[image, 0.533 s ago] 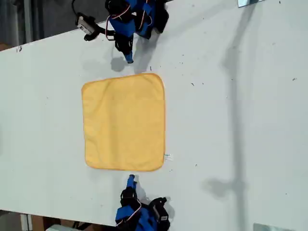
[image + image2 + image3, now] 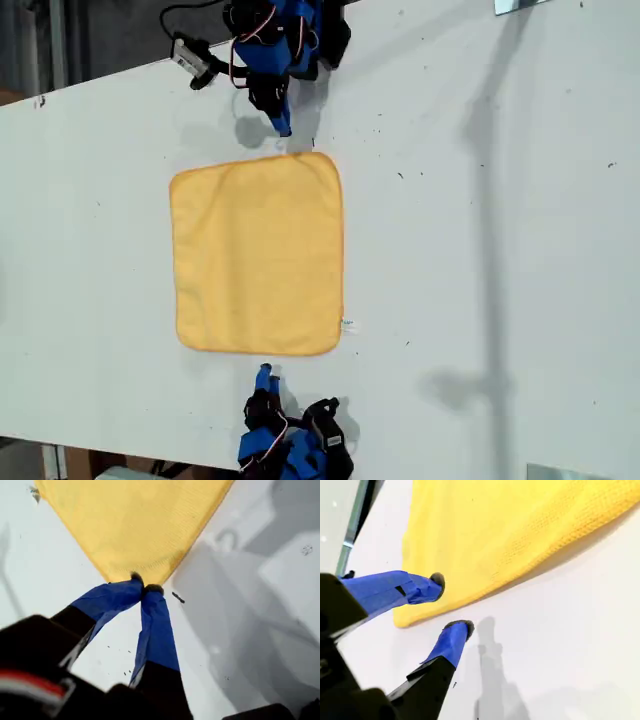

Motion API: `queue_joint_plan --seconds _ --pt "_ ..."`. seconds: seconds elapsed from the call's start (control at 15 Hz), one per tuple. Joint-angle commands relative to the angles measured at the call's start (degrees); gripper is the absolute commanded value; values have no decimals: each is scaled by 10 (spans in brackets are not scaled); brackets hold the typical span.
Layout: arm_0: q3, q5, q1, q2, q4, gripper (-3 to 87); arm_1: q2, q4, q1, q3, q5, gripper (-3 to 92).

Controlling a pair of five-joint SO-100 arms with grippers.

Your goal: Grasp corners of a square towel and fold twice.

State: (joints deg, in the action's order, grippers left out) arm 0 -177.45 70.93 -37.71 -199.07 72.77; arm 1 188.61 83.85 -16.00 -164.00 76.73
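Flat, unfolded towel [image 2: 258, 253] between two arms. Closed tips of my first gripper [image 2: 144, 589] just short of a corner [image 2: 131, 572], straight ahead. Open, empty jaws of my second gripper [image 2: 451, 605] beside the hem.

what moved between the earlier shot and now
My first gripper shifted toward the exterior view's right, along the towel's far edge. My second gripper slid slightly toward the exterior view's left. Nothing was grasped or released. The towel stayed flat and unmoved.
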Motion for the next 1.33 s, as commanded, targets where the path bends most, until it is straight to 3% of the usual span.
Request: queue_joint_plan --seconds 0.0,0.07,0.13,0.2,0.33,0.53,0.8,0.93,1.27 --pt "31 -4 73 9 -39 133 -6 -78 42 18 -69 117" --pt "112 -4 115 134 -66 122 -93 -98 38 79 -105 140" --pt "258 23 152 416 -40 110 -308 -88 20 195 -147 157" --pt "404 49 188 693 8 110 -537 -90 50 301 -162 168" --pt "531 91 243 957 -11 148 -822 -107 113 416 -165 181" --pt "534 140 294 1002 -76 156 -1060 -125 152 521 -170 245" --pt "533 141 296 1014 -88 153 -1127 -134 143 564 -185 290" --pt "534 139 296 1032 -96 153 -1128 -134 142 561 -181 0" --pt "558 156 322 1028 -64 153 -1122 -134 143 553 -171 -1"
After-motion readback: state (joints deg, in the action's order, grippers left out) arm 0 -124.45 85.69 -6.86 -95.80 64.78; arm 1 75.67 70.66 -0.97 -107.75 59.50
